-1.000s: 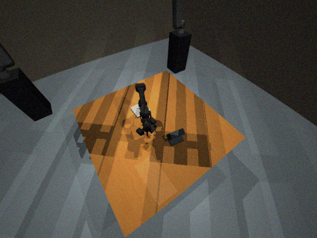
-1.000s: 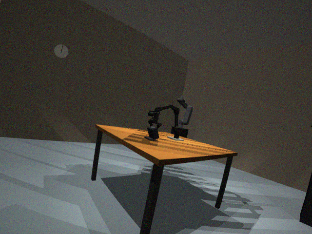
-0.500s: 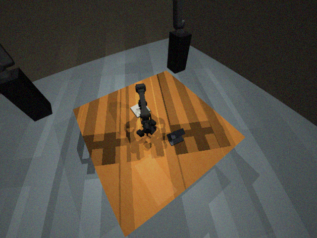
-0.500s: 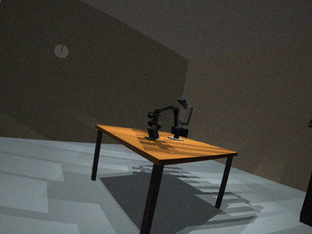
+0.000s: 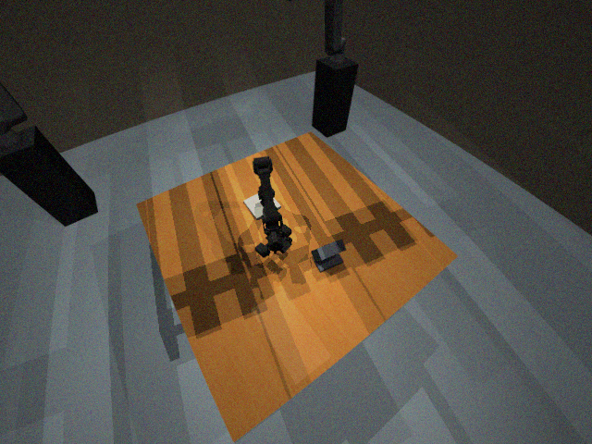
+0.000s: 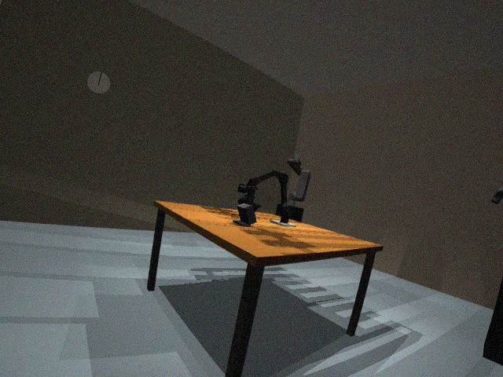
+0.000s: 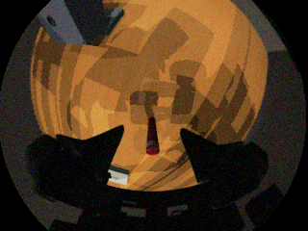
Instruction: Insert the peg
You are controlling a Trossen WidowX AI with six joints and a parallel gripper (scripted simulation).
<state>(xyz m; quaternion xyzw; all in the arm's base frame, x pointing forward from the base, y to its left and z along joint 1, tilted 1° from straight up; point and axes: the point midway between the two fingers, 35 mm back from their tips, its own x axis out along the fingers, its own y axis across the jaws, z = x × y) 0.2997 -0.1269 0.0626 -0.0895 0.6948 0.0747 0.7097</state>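
From the top you see the arm (image 5: 265,195) reaching from its pale base plate (image 5: 254,204) toward the middle of the orange table (image 5: 334,305), the gripper (image 5: 273,248) poised over the wood with the sloped panel (image 5: 327,255) just beside it, nearer the right-hand edge. In the exterior view you find the panel (image 6: 246,214) standing well inside the tabletop (image 6: 264,247), the gripper (image 6: 247,199) just above and behind it. On the wrist view your jaws stand spread wide and grasp nothing, the red peg (image 7: 152,137) stands on the wood between the two fingertips, and the panel (image 7: 77,10) sits far off toward the upper left.
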